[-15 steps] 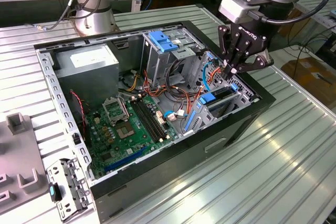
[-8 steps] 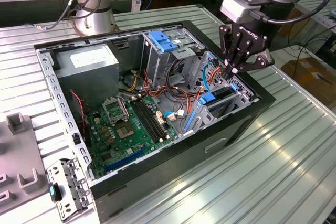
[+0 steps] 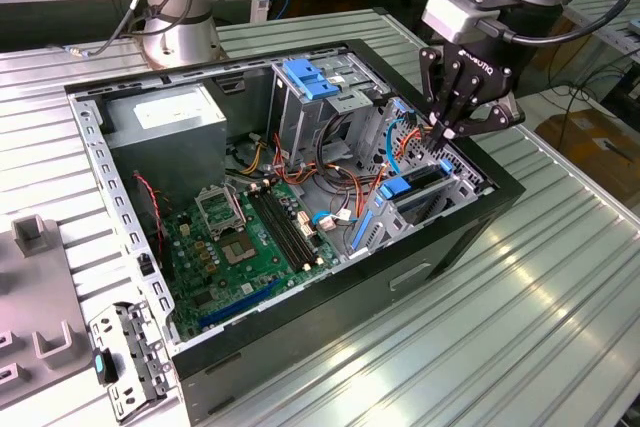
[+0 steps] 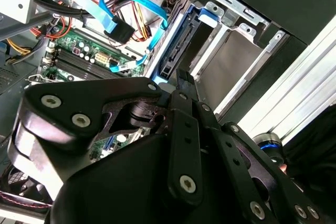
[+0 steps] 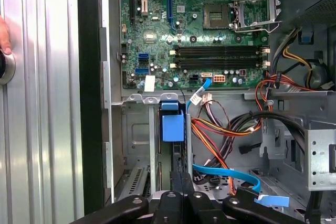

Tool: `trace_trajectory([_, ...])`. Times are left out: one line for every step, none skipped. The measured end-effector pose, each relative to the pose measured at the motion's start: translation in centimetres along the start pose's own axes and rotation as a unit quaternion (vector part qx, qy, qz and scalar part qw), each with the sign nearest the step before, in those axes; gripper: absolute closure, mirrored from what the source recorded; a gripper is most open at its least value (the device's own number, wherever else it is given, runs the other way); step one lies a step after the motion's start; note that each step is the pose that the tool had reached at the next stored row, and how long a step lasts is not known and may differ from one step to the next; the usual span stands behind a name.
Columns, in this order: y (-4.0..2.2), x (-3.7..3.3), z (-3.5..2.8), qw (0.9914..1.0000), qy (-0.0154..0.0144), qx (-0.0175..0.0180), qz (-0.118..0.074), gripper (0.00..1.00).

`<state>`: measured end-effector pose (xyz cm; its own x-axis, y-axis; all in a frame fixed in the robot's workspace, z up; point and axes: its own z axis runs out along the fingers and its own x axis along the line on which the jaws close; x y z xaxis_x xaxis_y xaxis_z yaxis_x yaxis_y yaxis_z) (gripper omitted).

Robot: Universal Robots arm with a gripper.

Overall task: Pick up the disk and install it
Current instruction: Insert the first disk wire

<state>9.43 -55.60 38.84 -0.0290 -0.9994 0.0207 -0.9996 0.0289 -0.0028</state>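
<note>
Right at the tip, the gripper has its jaws pressed together, hanging just over the drive bay at the front corner of the computer case. The disk stands on edge in that bay, blue rails showing. The first wrist view looks straight down the closed fingers onto the disk's blue tab; the second wrist view shows its dark flank instead. A blue flat cable and orange wires crowd beside the bay. Beyond lie the motherboard, the cage with a blue handle and the grey box.
</note>
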Motion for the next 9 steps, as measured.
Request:
trace_trajectory([-0.03,0.00,0.00,1.00000,0.0000,0.0000,0.000,0.89])
trace_trajectory([-0.07,0.00,0.00,1.00000,0.0000,0.0000,0.000,0.89])
trace_trajectory([-0.11,0.00,0.00,1.00000,0.0000,0.0000,0.000,0.89])
trace_trajectory([-0.14,0.00,0.00,1.00000,0.0000,0.0000,0.000,0.89])
trace_trajectory([-0.21,-0.01,0.00,1.00000,0.0000,0.0000,0.000,0.89])
trace_trajectory([-0.26,-0.01,0.00,1.00000,0.0000,0.0000,0.000,0.89])
trace_trajectory([-0.30,-0.01,0.00,1.00000,0.0000,0.0000,0.000,0.89])
trace_trajectory([-0.35,-0.01,0.00,1.00000,0.0000,0.0000,0.000,0.89])
trace_trajectory([-0.41,-0.01,0.00,1.00000,0.0000,0.0000,0.000,0.89])
